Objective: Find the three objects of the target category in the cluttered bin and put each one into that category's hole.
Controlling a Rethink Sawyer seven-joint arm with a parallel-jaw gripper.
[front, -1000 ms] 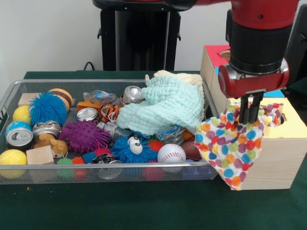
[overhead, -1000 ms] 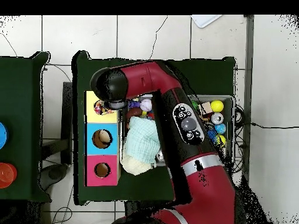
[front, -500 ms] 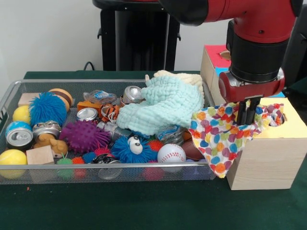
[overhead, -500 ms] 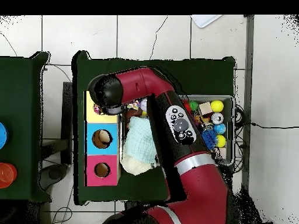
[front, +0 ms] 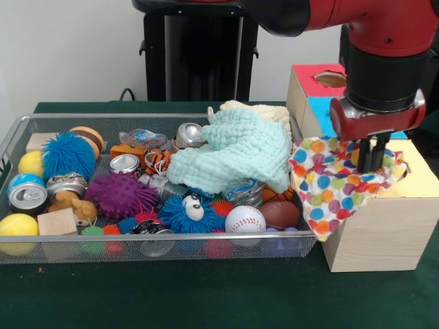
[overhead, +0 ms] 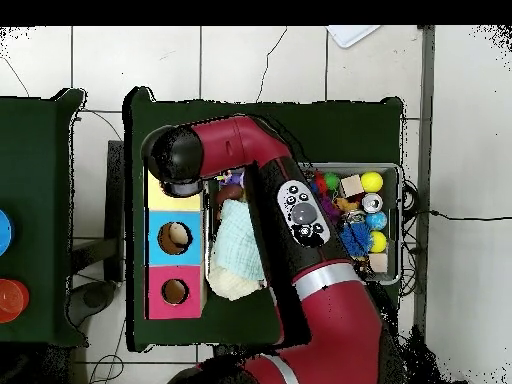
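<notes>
My gripper (front: 372, 164) is shut on a white polka-dot cloth (front: 329, 188) and stands over the yellow top (front: 420, 179) of the pale wooden box. The cloth lies over the top's left part and hangs down the box's left side, next to the wire-mesh bin (front: 158, 237). The hole is hidden under the cloth and gripper. No other polka-dot cloth shows in the bin. In the overhead view the arm's wrist (overhead: 175, 165) covers the gripper above the yellow top (overhead: 170, 204).
In the bin a mint-green waffle cloth (front: 233, 154) lies on a cream one (front: 273, 113), among cans, spiky balls, a baseball (front: 245, 219) and wooden blocks. The blue-topped hole (overhead: 175, 237) and red-topped hole (overhead: 175, 291) lie beside the yellow top.
My gripper has moved right in the front view with the cloth, from beside the box's edge to over the yellow top. The cloth still drapes partly on the box.
</notes>
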